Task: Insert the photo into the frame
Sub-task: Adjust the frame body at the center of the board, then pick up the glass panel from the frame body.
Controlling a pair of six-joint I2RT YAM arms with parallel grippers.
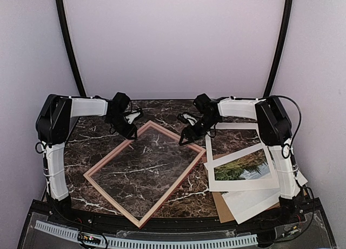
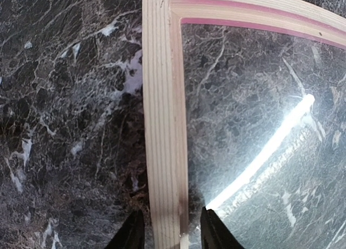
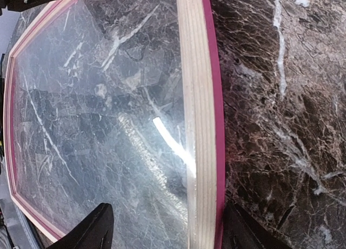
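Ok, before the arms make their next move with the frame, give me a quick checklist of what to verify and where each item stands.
1. Frame flat on the table, pale wood up: ok.
2. Left gripper open, straddling a rail: ok.
3. Right gripper open over another rail: ok.
4. Glass bare, nothing lying on it: ok.
5. Photo inside the frame: not ok, it lies right of it on white sheets.
6. Photo corners flat: cannot tell.
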